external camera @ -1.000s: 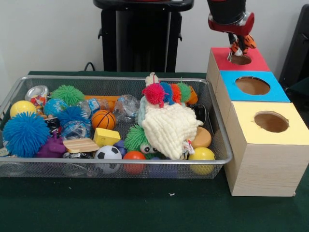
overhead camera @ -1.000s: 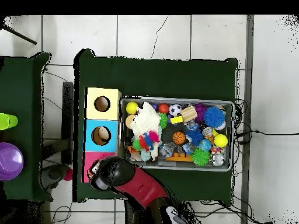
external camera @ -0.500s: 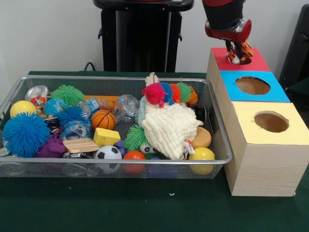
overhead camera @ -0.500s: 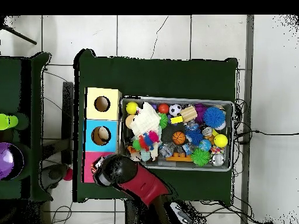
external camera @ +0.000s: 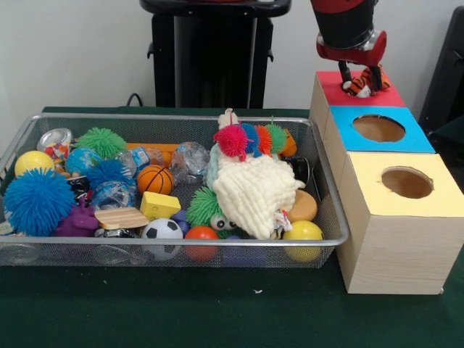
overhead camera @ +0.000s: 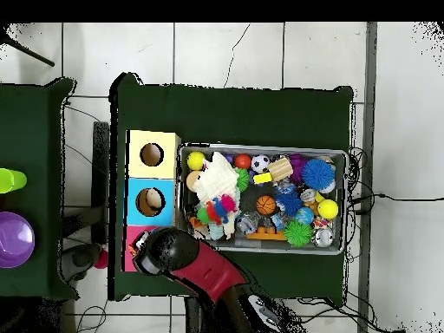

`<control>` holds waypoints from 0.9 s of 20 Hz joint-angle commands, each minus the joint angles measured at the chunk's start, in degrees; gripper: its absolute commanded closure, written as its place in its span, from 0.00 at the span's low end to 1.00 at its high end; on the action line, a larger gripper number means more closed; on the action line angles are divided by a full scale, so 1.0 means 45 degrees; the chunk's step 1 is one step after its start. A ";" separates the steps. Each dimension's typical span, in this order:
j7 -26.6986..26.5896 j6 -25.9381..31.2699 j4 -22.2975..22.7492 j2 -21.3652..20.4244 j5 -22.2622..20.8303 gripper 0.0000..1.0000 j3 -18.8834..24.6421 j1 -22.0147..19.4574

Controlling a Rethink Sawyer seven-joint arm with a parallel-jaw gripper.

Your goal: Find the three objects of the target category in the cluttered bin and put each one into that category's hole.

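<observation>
Orange-black striped toy (external camera: 360,81)

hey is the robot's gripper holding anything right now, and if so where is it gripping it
The gripper is at a small orange, black-striped toy over the red box. Whether it grips the toy, and by which part, cannot be told.

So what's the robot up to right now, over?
Tool over the red box, open over an orange striped toy. Toy at the hole, whether gripped or not cannot be told. Nothing in the way.

white wall (external camera: 72,51), tiled floor (overhead camera: 225,52), green table (overhead camera: 234,113)
</observation>
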 commanded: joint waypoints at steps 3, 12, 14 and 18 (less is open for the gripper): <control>0.1772 -0.0203 -0.0692 0.0609 -0.0282 0.00 0.0240 -0.0093; 0.1848 0.0466 -0.0939 0.0356 -0.0676 0.00 -0.0080 0.0258; 0.1945 0.0813 -0.0999 0.0188 -0.0808 0.00 -0.0205 0.0350; 0.2740 0.2375 -0.1168 -0.0912 -0.1098 0.00 -0.0518 0.0649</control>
